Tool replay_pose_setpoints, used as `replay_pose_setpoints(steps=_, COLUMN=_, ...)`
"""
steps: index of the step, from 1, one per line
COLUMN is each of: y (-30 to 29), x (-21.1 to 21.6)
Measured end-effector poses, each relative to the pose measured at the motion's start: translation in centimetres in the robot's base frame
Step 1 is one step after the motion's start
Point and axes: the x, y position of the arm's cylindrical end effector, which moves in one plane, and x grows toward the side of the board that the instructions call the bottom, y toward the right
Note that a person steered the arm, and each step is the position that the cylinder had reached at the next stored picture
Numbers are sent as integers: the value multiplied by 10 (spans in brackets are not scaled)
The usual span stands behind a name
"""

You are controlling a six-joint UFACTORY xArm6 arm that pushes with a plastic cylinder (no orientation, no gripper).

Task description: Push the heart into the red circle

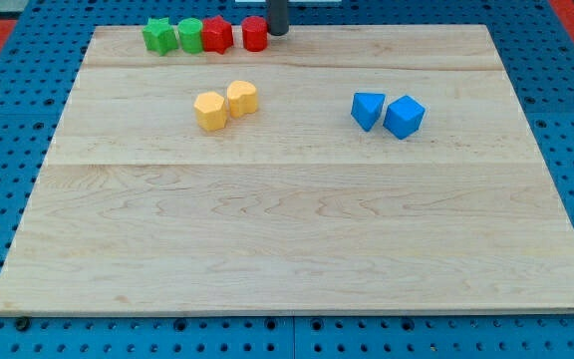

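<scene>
Two yellow blocks sit side by side at the upper middle-left of the board. The right one (242, 97) has a rounder outline and looks like the heart. The left one (210, 110) looks hexagonal. The red circle (255, 33) stands at the board's top edge, above and slightly right of the yellow pair. My tip (278, 33) is at the top edge just right of the red circle, very close to it. I cannot tell whether it touches. The tip is far from the heart.
A red star-like block (216, 35), a green circle (189, 35) and a green star (158, 35) line up left of the red circle. A blue triangle (368, 109) and a blue cube (404, 116) sit at the upper right. The wooden board (287, 249) lies on a blue pegboard.
</scene>
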Motion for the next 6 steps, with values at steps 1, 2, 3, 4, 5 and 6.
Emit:
replay_pose_setpoints(steps=1, y=-2, x=2)
replay_pose_setpoints(steps=2, y=8, x=6)
replay_pose_setpoints(steps=3, y=63, x=39)
replay_pose_setpoints(steps=4, y=75, x=110)
replay_pose_setpoints(steps=5, y=67, x=152)
replay_pose_setpoints(steps=6, y=29, x=185)
